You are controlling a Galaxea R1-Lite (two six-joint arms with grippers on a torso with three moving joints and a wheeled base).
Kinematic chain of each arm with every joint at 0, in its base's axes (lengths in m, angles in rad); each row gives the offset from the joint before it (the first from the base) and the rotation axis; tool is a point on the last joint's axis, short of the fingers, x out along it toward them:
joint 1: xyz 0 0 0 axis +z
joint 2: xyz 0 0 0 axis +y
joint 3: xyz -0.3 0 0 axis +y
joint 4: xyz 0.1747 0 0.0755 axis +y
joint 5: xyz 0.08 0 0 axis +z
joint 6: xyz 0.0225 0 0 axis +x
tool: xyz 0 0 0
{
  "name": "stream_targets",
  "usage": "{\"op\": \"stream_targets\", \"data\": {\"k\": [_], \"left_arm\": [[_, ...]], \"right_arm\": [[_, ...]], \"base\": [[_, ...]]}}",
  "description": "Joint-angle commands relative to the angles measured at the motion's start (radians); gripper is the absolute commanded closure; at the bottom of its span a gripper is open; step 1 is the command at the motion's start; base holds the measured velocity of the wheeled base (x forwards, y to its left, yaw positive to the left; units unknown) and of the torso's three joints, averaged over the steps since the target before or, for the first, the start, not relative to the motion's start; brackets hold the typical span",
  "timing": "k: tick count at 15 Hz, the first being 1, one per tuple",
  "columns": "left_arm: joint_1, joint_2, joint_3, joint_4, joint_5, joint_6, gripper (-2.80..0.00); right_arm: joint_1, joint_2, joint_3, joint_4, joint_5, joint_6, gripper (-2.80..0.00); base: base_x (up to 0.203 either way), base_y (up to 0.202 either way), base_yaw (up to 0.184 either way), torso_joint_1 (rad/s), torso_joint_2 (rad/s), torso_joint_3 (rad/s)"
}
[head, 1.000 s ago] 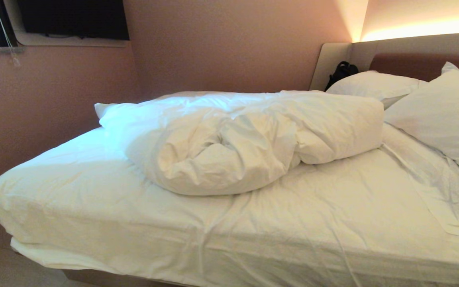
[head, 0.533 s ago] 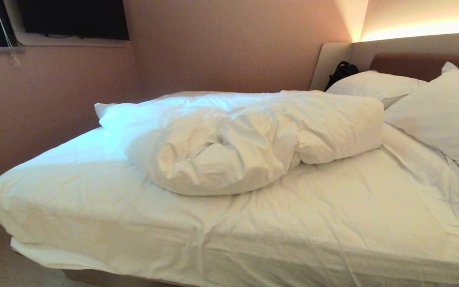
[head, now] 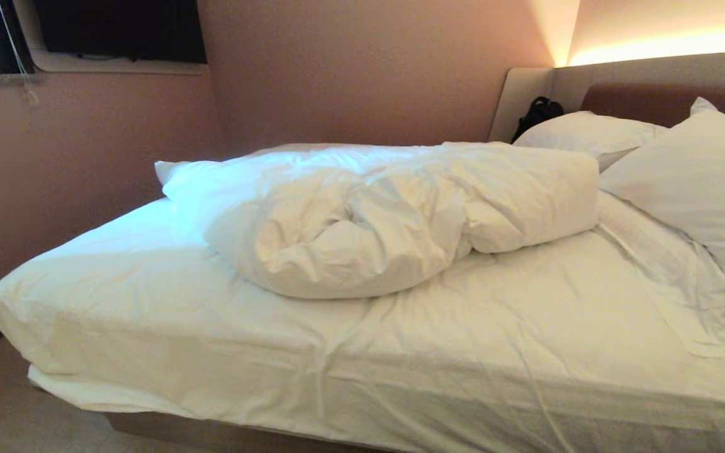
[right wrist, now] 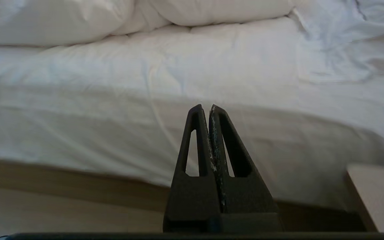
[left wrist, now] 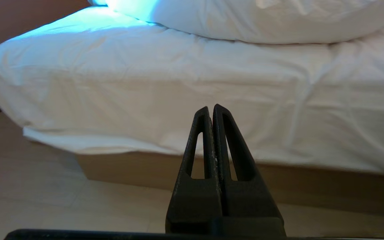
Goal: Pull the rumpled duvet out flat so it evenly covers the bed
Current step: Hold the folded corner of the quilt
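The puffy white duvet (head: pixel 394 214) lies bunched in a rumpled heap across the middle and far side of the bed (head: pixel 463 352), leaving the near half of the white-sheeted mattress bare. Its lower edge shows in the left wrist view (left wrist: pixel 262 23) and the right wrist view (right wrist: pixel 62 23). Neither arm shows in the head view. My left gripper (left wrist: pixel 211 108) is shut and empty, held low in front of the bed's near side, apart from it. My right gripper (right wrist: pixel 205 108) is shut and empty too, facing the mattress side further toward the headboard.
Two white pillows (head: pixel 702 182) lean on the brown headboard (head: pixel 652 100) at the right, with a black bag (head: pixel 535 113) behind them. A loose sheet fold (head: pixel 702 302) lies under the pillows. The tan platform base (left wrist: pixel 128 166) meets the floor. A pale cabinet corner (right wrist: pixel 375 196) stands by the right gripper.
The whole head view has shrunk slightly inward, with the bed's near edge higher, so the camera has moved. The duvet, pillows and bed have kept their places.
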Motion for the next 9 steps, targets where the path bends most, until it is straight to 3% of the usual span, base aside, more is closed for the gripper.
{"op": "stream_targets", "data": {"k": [1, 3, 9], "left_arm": [[0.001, 0.000, 0.000, 0.000, 0.000, -0.001, 0.00], [0.000, 0.000, 0.000, 0.000, -0.002, 0.002, 0.00], [0.000, 0.000, 0.000, 0.000, -0.002, 0.002, 0.00]], "right_arm": [[0.000, 0.001, -0.001, 0.000, 0.000, 0.000, 0.00], [0.000, 0.001, -0.001, 0.000, 0.000, 0.001, 0.00], [0.000, 0.001, -0.001, 0.000, 0.000, 0.001, 0.00]], "base": [[-0.194, 0.000, 0.000, 0.007, -0.01, 0.002], [-0.105, 0.000, -0.002, -0.002, 0.00, 0.007], [0.000, 0.000, 0.000, 0.000, 0.00, 0.000]]}}
